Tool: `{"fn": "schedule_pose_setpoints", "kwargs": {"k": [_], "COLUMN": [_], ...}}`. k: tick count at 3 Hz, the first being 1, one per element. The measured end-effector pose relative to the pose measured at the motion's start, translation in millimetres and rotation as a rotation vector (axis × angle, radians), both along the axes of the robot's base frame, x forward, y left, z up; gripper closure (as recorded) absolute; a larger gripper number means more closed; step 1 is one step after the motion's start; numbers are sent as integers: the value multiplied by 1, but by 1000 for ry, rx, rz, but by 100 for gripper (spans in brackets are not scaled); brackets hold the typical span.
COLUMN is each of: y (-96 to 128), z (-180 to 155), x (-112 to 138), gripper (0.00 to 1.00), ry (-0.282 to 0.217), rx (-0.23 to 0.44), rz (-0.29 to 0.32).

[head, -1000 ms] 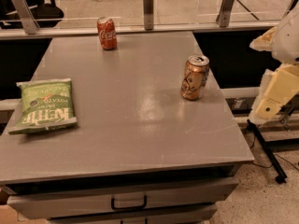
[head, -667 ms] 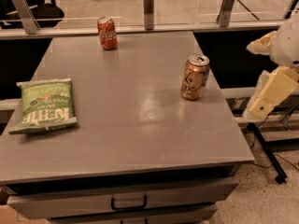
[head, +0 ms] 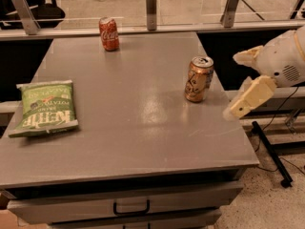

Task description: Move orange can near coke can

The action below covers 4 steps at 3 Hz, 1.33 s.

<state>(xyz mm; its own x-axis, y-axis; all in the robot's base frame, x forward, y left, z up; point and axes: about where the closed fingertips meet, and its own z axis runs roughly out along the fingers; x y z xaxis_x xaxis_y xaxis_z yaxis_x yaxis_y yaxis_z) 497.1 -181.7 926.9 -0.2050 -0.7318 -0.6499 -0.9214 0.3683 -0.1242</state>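
Tool near copper-orange can (silver-topped)

The gripper sits at the right side of the camera view, just beside the right edge of the desk, and holds nothing. Its two cream-coloured fingers are spread wide, with clear space between them. The upper finger looks short and points left toward the desk. The lower finger is longer and slants down and to the left, and its tip meets the line of the desk's right edge; whether it touches cannot be told. Both fingers come from a rounded white wrist housing with a small perforated grille, which runs out of the frame on the right.
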Motion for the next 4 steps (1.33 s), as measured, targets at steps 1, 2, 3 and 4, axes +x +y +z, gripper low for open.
{"fn": "schedule_pose_setpoints", "kwargs": {"k": [1, 2, 3, 4], "y": [18, 34, 53, 69], "z": [-13, -19, -27, -34], "x": [26, 57, 76, 89], "gripper": [0, 0, 0, 18], "ry": [-26, -50, -53, -39], "rx": [101, 202, 287, 360], "rz": [-5, -24, -29, -40]}}
